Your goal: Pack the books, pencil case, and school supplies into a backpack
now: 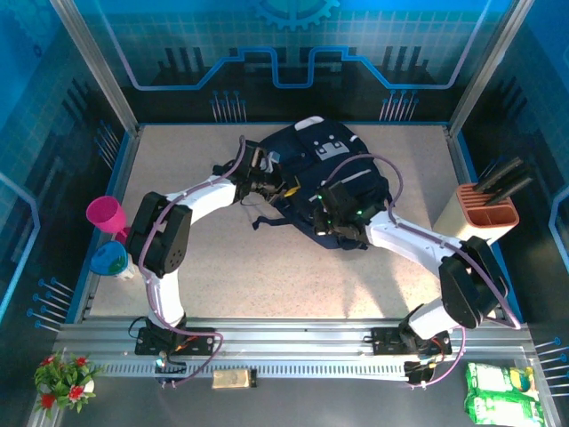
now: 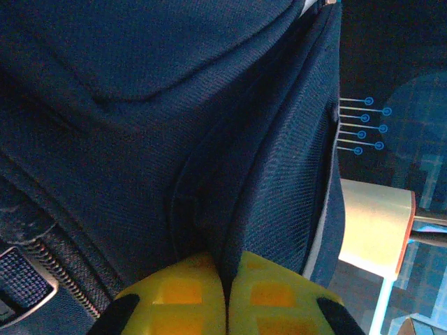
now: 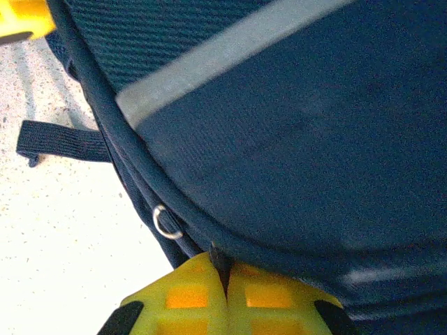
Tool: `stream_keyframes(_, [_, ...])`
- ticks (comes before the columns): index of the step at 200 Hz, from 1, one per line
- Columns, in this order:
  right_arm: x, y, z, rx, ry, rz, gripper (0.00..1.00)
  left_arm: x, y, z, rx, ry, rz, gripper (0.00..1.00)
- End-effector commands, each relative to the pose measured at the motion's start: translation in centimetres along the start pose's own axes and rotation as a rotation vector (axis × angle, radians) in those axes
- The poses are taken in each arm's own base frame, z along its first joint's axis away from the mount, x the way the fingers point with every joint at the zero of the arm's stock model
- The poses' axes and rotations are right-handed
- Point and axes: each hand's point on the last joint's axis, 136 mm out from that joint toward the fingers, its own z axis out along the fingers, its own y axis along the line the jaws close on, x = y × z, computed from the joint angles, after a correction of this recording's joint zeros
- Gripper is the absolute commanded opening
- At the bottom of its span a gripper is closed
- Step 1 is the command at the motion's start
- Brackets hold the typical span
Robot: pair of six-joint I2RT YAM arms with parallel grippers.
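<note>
The dark navy backpack [image 1: 342, 165] lies on the table's far middle, with white-grey patches on top. At its left side my left gripper [image 1: 267, 184] is shut, its yellow fingers [image 2: 272, 293] pinching a fold of the navy fabric [image 2: 230, 244]. At the bag's near edge my right gripper [image 1: 331, 216] is shut on a small dark tab [image 3: 221, 262] along the seam, beside a silver ring [image 3: 167, 223]. A grey stripe [image 3: 223, 49] crosses the panel above. The books, pencil case and school supplies are hidden.
A beige block holder with black handles [image 1: 487, 212] stands at the right edge. A magenta cup [image 1: 107, 213] and a blue one [image 1: 111, 258] sit at the left edge. A black strap [image 3: 63, 143] trails onto the speckled tabletop [image 1: 293, 276].
</note>
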Motion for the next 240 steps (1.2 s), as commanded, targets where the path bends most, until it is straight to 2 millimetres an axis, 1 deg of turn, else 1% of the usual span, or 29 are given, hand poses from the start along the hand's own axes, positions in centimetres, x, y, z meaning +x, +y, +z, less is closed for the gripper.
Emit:
stream_keyframes(1, [1.3, -5.4, -0.4, 0.18, 0.019, 0.072, 0.01, -3.9, 0.4, -3.3, -0.031, -0.096, 0.034, 0.0])
stream_keyframes(24, [1.2, -5.4, -0.5, 0.178, 0.017, 0.073, 0.0, -4.7, 1.7, -3.8, -0.087, -0.112, 0.036, 0.01])
stream_keyframes(49, [0.6, -4.9, -0.7, 0.163, 0.013, 0.068, 0.0, -5.5, 2.1, -4.3, -0.09, -0.125, 0.029, 0.02])
stream_keyframes(63, [0.0, -4.5, -0.6, 0.147, 0.002, 0.051, 0.0, -5.7, 2.2, -4.6, -0.095, -0.129, 0.031, 0.04])
stream_keyframes(72, [-0.6, -3.8, -0.6, 0.123, -0.006, 0.034, 0.0, -5.8, 2.2, -4.9, -0.098, -0.137, 0.032, 0.08])
stream_keyframes(87, [-1.7, -1.9, -0.3, 0.063, -0.015, -0.01, 0.0, -5.9, 2.3, -5.6, -0.101, -0.151, 0.026, 0.22])
stream_keyframes(93, [-2.1, -1.1, -0.1, 0.043, -0.015, -0.033, 0.0, -5.9, 2.5, -5.9, -0.104, -0.16, 0.02, 0.31])
stream_keyframes(106, [-2.9, 1.2, 0.3, -0.011, -0.01, -0.08, 0.0, -5.8, 2.8, -6.7, -0.104, -0.18, 0.002, 0.42])
stream_keyframes(117, [-3.4, 3.4, 0.7, -0.072, 0.0, -0.111, 0.0, -5.8, 3.0, -7.6, -0.095, -0.205, -0.013, 0.47])
stream_keyframes(134, [-4.0, 6.9, 1.4, -0.167, 0.003, -0.148, 0.0, -5.3, 3.6, -9.1, -0.083, -0.245, -0.046, 0.52])
stream_keyframes(157, [-4.4, 10.8, 2.2, -0.24, 0.011, -0.198, 0.0, -4.4, 5.4, -11.0, -0.085, -0.289, -0.104, 0.55])
stream_keyframes(167, [-4.5, 12.4, 2.4, -0.269, 0.013, -0.22, 0.0, -3.9, 5.9, -11.6, -0.079, -0.303, -0.12, 0.55])
stream_keyframes(187, [-4.4, 14.9, 2.8, -0.308, 0.019, -0.258, 0.0, -3.0, 6.6, -12.4, -0.073, -0.318, -0.143, 0.56])
stream_keyframes(206, [-4.5, 16.1, 2.9, -0.331, 0.021, -0.27, 0.0, -2.6, 6.7, -12.6, -0.058, -0.322, -0.157, 0.56])
stream_keyframes(222, [-4.5, 16.7, 3.0, -0.346, 0.024, -0.268, 0.0, -2.6, 6.6, -12.2, -0.038, -0.312, -0.174, 0.54])
stream_keyframes(240, [-4.4, 16.9, 2.9, -0.357, 0.028, -0.266, 0.0, -2.9, 6.5, -11.5, -0.013, -0.295, -0.185, 0.48])
